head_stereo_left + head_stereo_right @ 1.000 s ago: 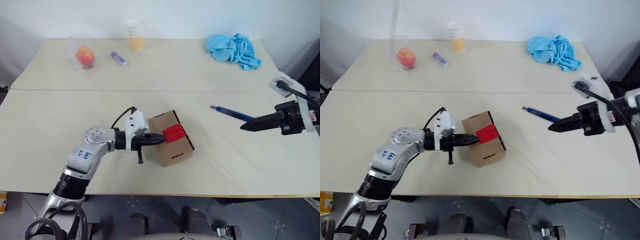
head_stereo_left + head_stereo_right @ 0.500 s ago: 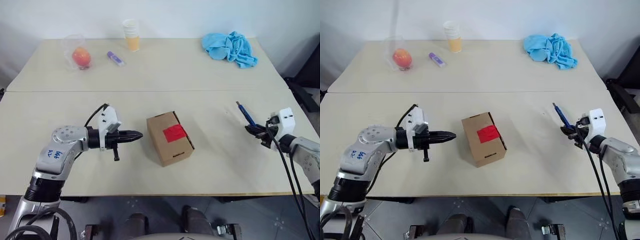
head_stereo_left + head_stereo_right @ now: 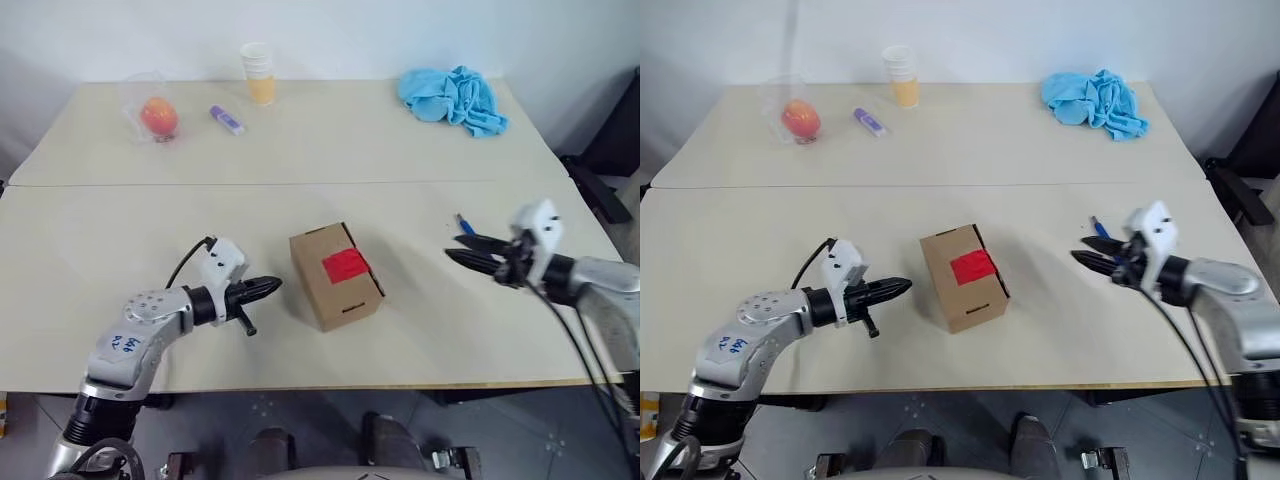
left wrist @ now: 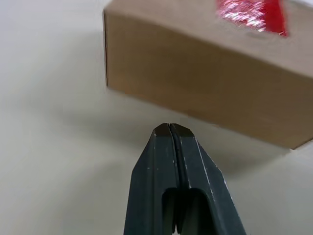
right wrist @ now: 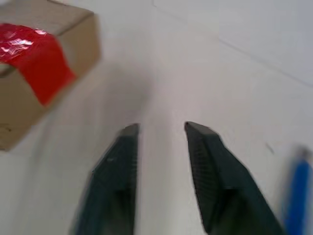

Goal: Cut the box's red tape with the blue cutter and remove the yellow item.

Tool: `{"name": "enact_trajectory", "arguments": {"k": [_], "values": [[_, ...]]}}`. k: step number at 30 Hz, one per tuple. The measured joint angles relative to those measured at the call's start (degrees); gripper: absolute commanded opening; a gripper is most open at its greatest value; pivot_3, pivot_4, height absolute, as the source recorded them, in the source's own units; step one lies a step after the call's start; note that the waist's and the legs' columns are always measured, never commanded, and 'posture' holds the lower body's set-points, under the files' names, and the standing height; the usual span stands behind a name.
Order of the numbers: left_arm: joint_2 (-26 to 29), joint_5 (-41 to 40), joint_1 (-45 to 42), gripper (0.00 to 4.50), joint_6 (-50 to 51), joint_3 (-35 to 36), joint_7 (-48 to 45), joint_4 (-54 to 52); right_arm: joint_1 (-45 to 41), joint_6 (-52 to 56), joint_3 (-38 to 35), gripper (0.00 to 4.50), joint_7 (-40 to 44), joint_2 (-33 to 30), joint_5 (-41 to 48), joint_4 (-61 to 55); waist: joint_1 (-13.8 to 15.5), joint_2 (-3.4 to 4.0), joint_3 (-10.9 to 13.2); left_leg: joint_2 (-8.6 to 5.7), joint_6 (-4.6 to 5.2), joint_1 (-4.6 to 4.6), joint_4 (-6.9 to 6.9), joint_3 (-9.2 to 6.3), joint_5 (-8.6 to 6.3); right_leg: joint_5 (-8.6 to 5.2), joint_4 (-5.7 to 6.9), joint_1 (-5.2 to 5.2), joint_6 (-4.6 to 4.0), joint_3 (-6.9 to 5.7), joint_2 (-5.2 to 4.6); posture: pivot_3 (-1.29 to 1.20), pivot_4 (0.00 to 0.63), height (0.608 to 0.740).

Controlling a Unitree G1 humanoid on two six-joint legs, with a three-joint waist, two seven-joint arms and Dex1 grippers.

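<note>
The box sits mid-table with the red tape across its top seam. My left gripper is shut and empty. It points at the box's left side from a short gap away, and the box wall rises just ahead of its fingertips. My right gripper is open with nothing between its fingers, and it points left toward the box. The blue cutter lies on the table just beside and behind that gripper, and its blue edge lies outside one finger. The yellow item is hidden.
Along the table's far edge are a blue cloth, a stack of paper cups, a purple marker and an orange-red fruit in clear plastic. A seam runs across the table behind the box.
My left gripper has drawn back from the box's taped top to its left side. The right gripper had the cutter at its fingertips; it has swung lower and leftward, and the cutter now lies beside it.
</note>
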Motion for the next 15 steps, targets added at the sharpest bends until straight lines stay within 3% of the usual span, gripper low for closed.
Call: {"name": "enact_trajectory", "arguments": {"k": [1,9,15], "values": [[-1.09,0.30,-0.24,0.00,0.71,-0.87,0.92,-0.30,-0.07,-1.78,3.18,0.04,-0.96,2.84,-3.21,-0.11,0.08,0.00,0.00,-0.01,-0.01,-0.01,0.00,-0.02,0.01,0.00,0.02,0.00,0.00,0.00,0.00,0.00,0.150,0.740],[-3.87,1.74,-2.49,0.00,3.84,-6.19,3.80,-0.66,-2.49,-1.65,11.88,0.04,-3.25,11.24,-13.48,-0.71,0.49,0.02,0.00,-0.04,-0.01,-0.05,-0.01,-0.03,0.01,0.03,-0.01,-0.06,-0.04,-0.01,0.01,0.00,0.150,0.740],[-2.63,1.79,-2.49,0.00,5.23,-5.90,3.95,-1.15,-2.47,9.14,14.31,0.04,-2.62,9.81,-14.71,-8.98,0.36,0.02,0.00,-0.03,-0.01,-0.05,-0.02,-0.05,0.01,0.03,-0.01,-0.06,-0.05,-0.01,0.01,0.00,0.150,0.740]]}}
